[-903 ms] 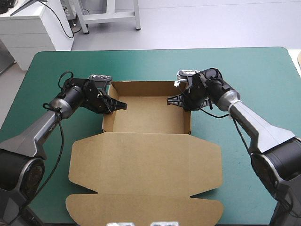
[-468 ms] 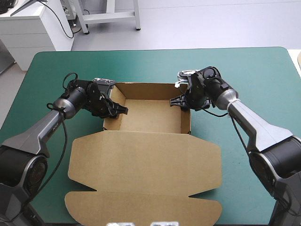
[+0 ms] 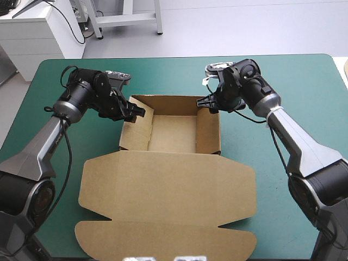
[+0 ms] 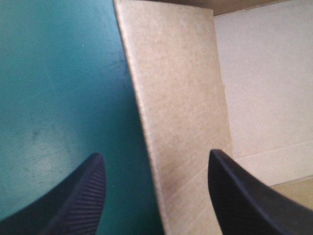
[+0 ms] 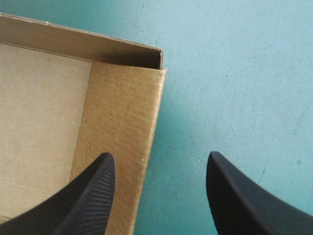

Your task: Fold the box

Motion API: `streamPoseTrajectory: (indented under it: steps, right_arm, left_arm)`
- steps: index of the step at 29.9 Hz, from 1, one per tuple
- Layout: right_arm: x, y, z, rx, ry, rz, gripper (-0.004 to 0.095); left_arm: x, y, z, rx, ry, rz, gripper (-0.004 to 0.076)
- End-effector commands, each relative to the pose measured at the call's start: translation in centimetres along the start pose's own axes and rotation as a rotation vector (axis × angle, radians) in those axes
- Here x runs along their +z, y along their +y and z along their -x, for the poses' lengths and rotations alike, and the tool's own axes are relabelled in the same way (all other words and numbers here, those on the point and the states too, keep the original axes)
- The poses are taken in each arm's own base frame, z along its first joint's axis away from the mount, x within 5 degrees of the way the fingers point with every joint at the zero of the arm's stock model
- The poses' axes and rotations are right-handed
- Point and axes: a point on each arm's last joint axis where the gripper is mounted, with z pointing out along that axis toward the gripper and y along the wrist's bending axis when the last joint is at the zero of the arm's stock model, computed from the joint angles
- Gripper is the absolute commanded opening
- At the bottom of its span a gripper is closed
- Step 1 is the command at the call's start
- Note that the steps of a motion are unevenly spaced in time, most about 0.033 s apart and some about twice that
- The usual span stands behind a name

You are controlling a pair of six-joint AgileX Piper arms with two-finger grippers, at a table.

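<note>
So the box [image 3: 168,185] sits mid-table as an open tray, with its lid [image 3: 166,215] lying flat on the teal-green cover [image 3: 283,87], spread out toward the robot's side of the tray. What matters next is how each arm lines up with a side wall. The left gripper [image 3: 136,111] hangs at the tray's far-left corner, fingers spread wide and holding nothing. The left side wall [image 4: 176,122] runs right between them, one finger outside the tray and one over its floor. The right gripper [image 3: 205,103] mirrors that at the far-right corner, also gaping and empty, straddling the right side wall [image 5: 122,137]. Both walls run lengthwise from the far wall back to the lid, so I'd guess each arm just pinches or nudges its own wall. Neither looks closer than the other.
</note>
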Motion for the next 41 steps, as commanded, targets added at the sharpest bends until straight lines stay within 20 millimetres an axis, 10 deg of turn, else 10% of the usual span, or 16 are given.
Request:
streamPoseTrajectory:
  steps: [1, 6, 11, 21, 29, 35, 41]
  right_arm:
    - [-3.4, -0.6, 0.4, -0.011, -0.075, -0.008, 0.0511]
    - [-3.4, -0.1, 0.1, 0.009, -0.041, 0.048, 0.0511]
    - [-3.2, 0.3, 0.0, 0.021, -0.024, 0.085, 0.051]
    - [-0.3, 0.7, 0.1, 0.033, 0.043, 0.089, 0.0509]
    - [3.0, 1.3, 0.0, 0.041, 0.121, 0.097, 0.0472]
    - [3.4, 1.3, -0.1, 0.034, 0.13, 0.095, 0.0]
    - [3.3, 1.2, 0.0, 0.023, 0.126, 0.088, -0.0016]
  left_arm:
    - [-5.3, -0.2, 0.7, 0.057, -0.095, 0.031, 0.044]
    - [-8.6, -0.1, 0.5, 0.072, -0.159, 0.063, 0.0335]
    - [-12.8, -0.3, -1.0, 0.085, -0.258, 0.071, -0.0003]
    - [-20.0, -0.7, -6.3, 0.128, -0.418, 0.074, -0.0008]
    - [-19.8, -0.6, -13.4, 0.134, -0.384, 0.068, -0.0008]
    - [-18.0, -0.3, -18.0, 0.134, -0.429, 0.07, -0.0008]
    - [-16.0, -0.1, -22.1, 0.127, -0.436, 0.068, -0.0008]
